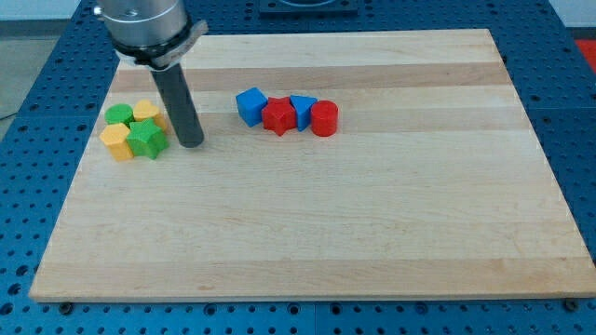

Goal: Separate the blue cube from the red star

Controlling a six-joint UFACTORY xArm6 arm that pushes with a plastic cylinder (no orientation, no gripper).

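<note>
Our table (372, 233) is pale wood on a blue perforated base (577, 140). We carry no claw; my tip (191, 144) rests just right of a green-yellow cluster, while the blue cube (250, 105) touches the red star (277, 116)

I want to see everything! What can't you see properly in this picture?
- Arm above the rod: cut off by the view's top edge.
- Yellow block behind the green star: partly hidden, shape unclear.
- Blue triangle: partly covered by the red star and red cylinder.
- My tip: visible, right of the green star.
</note>
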